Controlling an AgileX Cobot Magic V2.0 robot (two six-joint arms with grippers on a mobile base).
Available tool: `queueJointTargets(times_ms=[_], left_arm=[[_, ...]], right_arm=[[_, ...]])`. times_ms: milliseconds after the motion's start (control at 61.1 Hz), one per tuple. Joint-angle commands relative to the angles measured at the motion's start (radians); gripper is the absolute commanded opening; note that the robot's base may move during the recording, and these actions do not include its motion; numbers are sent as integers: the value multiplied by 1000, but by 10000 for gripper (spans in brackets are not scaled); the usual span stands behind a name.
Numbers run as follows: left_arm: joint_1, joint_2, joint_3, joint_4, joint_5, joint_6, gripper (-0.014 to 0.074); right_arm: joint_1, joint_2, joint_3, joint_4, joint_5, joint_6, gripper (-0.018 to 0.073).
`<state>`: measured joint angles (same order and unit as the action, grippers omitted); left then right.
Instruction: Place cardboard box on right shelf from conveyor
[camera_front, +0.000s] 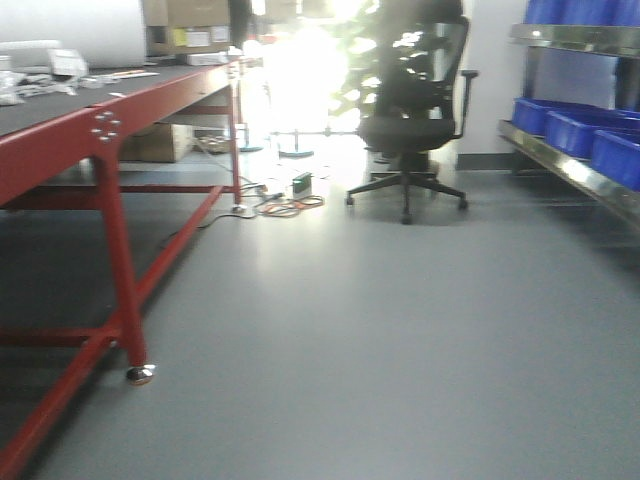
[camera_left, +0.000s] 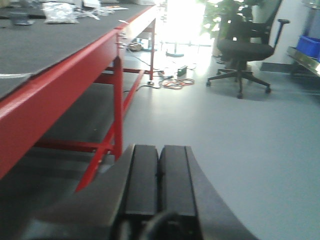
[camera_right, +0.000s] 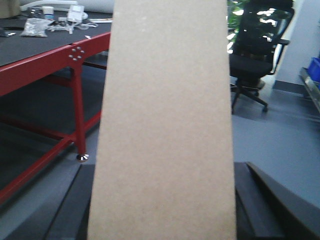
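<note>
My right pincer (camera_right: 162, 220) grips the cardboard box (camera_right: 162, 125), a smooth tan carton rising between its dark fingers (camera_right: 252, 202), top cut off. Left of it: the conveyor (camera_right: 35, 52), rough grey belt, glossy red frame. Ahead right: the right shelf (camera_front: 580, 182), shiny steel, holding blue bins (camera_front: 572, 130), contents hidden. My left pincer (camera_left: 159, 180) is pressed together, empty.

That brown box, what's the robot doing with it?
The robot's right gripper is holding the cardboard box, which fills most of the right wrist view. The left gripper is shut and empty. The box is off the conveyor, whose red frame stands on the left. It is not yet on the right shelf, the shiny steel rack with blue bins on it.
</note>
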<state>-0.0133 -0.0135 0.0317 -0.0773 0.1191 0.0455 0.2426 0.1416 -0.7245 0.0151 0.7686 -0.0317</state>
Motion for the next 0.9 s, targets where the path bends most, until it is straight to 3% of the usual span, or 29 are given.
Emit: queueJointTargets(times_ms=[0,327,622,884], left_arm=[[2,-13,10,-6,-86,0,-116],[-1,-15,10,-6,-86,0,-116],[-68,-15,10,-6,-86,0,-116],[-66,-15,10,-6,-86,0,-116]], right_arm=[[-7,18,-25,2,-101,-8,193],[-7,18,-25,2,-101,-8,193],[-7,18,-25,2,-101,-8,193],[-7,18,-25,2,-101,-8,193]])
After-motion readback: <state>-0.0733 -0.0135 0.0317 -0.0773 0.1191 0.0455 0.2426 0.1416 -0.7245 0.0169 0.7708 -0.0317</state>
